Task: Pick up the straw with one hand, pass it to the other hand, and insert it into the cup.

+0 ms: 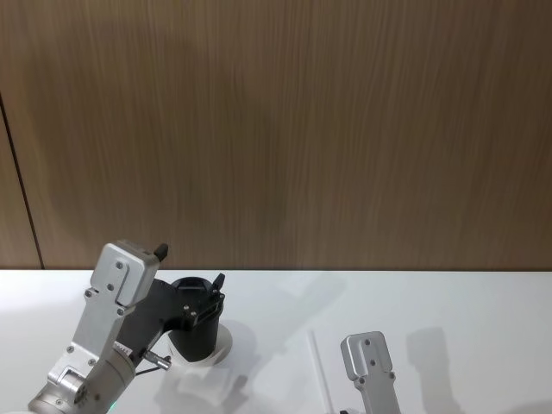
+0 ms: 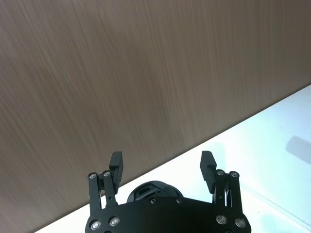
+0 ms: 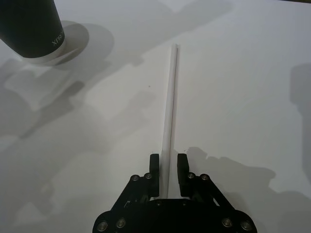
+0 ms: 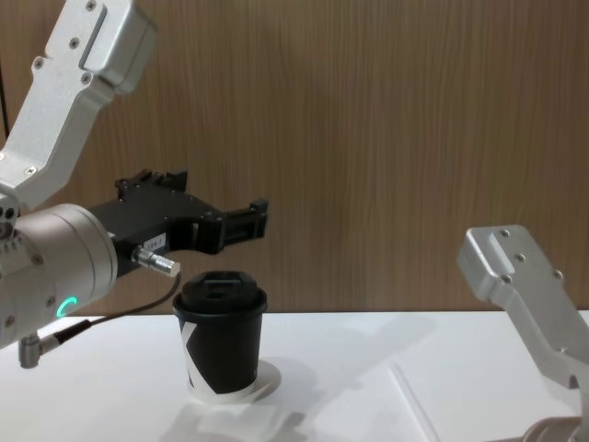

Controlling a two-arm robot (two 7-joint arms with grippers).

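Closest in, the right gripper point(image 3: 168, 170) is down low over the white table point(image 3: 243, 73), to the right of the cup and nearer the robot. Its two blocky black fingers point(image 3: 154, 169) stand a narrow way apart, one on each side of the straw point(image 3: 171, 97). From what I can see there is a sliver of space between each finger and the straw, so they are not clamped on it. The straw lies flat on the table, straight, with its near end between those fingers and its far end pointing away towards the wall point(image 1: 302, 129). It is well apart from the cup, off to the cup's right.

The cup point(image 4: 221, 345) stands upright on a white base point(image 4: 262, 376), with its black lid on and a white mark on its side. Its shadow falls across the table beside it.

The left gripper point(image 4: 250, 221) hangs in the air just above the cup's lid without touching it, pointing towards the wood-panelled wall. Its fingers point(image 2: 115, 164) are spread wide and hold nothing. A metal plug point(image 4: 155, 261) sticks out of its body above the cup's left side, a dark cable point(image 4: 110, 318) runs back from it, and a green ring light point(image 4: 63, 308) glows on the silver arm behind.
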